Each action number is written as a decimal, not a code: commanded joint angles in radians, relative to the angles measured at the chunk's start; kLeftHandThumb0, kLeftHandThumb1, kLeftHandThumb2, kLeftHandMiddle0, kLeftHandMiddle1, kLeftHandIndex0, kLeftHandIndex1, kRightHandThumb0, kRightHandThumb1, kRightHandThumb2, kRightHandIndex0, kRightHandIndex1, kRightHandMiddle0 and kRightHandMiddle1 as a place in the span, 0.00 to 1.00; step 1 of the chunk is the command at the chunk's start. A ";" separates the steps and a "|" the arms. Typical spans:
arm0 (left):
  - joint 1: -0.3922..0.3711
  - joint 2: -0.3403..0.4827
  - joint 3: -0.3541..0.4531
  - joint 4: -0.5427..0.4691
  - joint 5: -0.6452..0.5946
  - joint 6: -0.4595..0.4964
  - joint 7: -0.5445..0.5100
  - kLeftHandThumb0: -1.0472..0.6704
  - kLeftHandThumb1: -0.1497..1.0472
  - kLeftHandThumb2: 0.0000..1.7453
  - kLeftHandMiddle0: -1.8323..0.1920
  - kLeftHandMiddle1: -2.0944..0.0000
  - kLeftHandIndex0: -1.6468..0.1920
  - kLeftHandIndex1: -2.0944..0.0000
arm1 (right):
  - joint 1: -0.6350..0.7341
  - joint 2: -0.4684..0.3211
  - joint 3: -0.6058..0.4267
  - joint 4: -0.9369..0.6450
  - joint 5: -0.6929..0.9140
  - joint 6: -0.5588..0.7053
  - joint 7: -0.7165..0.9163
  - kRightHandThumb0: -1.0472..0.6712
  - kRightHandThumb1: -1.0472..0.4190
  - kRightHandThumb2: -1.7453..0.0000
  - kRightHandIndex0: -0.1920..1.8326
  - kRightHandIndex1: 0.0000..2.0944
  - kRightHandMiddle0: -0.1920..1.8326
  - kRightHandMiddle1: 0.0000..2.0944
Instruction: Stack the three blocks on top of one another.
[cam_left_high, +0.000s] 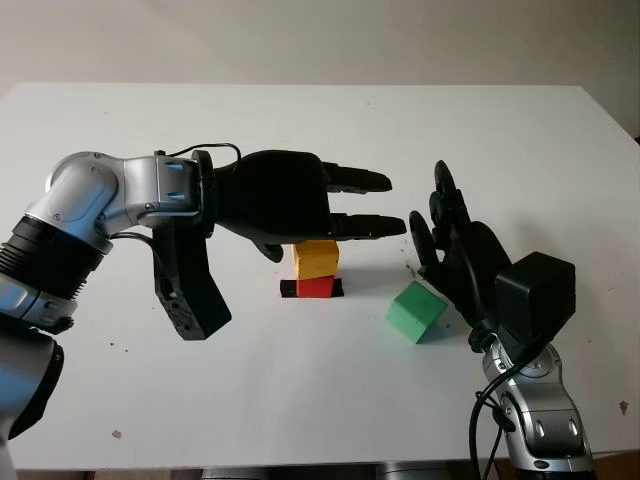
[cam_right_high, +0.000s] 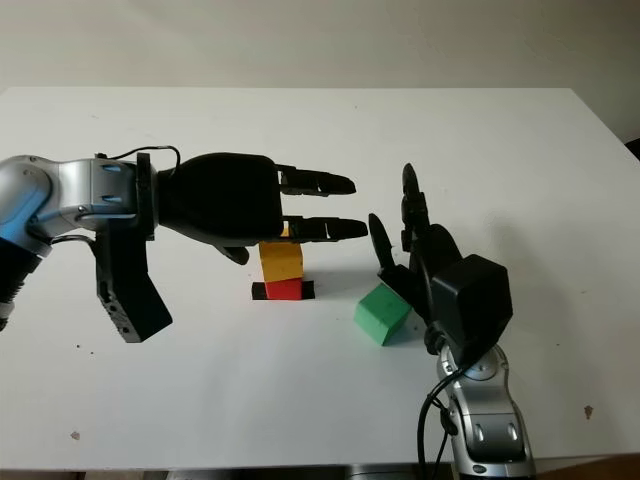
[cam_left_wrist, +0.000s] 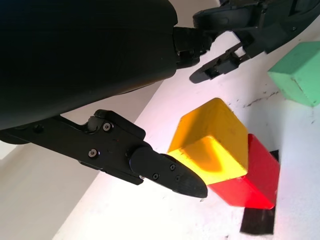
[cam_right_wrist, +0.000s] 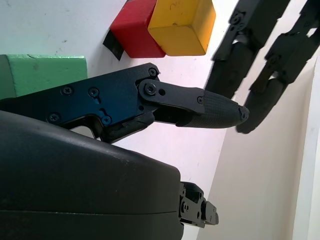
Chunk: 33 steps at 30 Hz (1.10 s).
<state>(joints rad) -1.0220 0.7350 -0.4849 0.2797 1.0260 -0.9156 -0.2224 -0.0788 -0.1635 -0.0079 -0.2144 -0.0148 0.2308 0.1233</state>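
A yellow block (cam_left_high: 315, 258) stands on a red block (cam_left_high: 314, 287), which sits on a black tape mark (cam_left_high: 288, 290) at the table's middle. My left hand (cam_left_high: 350, 215) hovers open just above and behind the yellow block (cam_left_wrist: 212, 140), holding nothing, with its thumb beside the block. A green block (cam_left_high: 415, 311) lies alone on the table to the right of the stack. My right hand (cam_left_high: 445, 240) stands open at the green block's (cam_right_wrist: 42, 72) right side, fingers pointing up, and nothing is grasped.
The white table (cam_left_high: 300, 400) runs wide on all sides; its far edge meets a pale wall. My left forearm crosses the left half of the table above the surface. A few small dark specks dot the tabletop.
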 joint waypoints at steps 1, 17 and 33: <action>0.010 0.022 0.028 -0.027 -0.032 0.026 -0.036 0.23 0.88 0.03 0.96 0.99 1.00 1.00 | -0.015 -0.001 -0.004 0.006 0.002 -0.017 0.001 0.20 0.00 0.67 0.00 0.02 0.01 0.02; 0.243 0.129 0.349 -0.050 -0.620 0.486 -0.418 0.00 0.99 0.11 1.00 1.00 1.00 1.00 | -0.075 -0.088 -0.069 -0.074 -0.011 0.087 0.031 0.19 0.00 0.68 0.00 0.01 0.02 0.03; 0.781 -0.308 0.701 -0.185 -1.236 0.827 -0.142 0.19 1.00 0.34 0.91 0.97 0.91 0.96 | -0.218 -0.479 -0.114 -0.096 -0.058 0.033 0.335 0.23 0.08 0.96 0.05 0.04 0.11 0.06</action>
<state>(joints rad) -0.2624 0.4457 0.2021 0.1194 -0.1907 -0.0948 -0.3709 -0.2787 -0.5973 -0.1272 -0.2875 -0.0592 0.2838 0.4404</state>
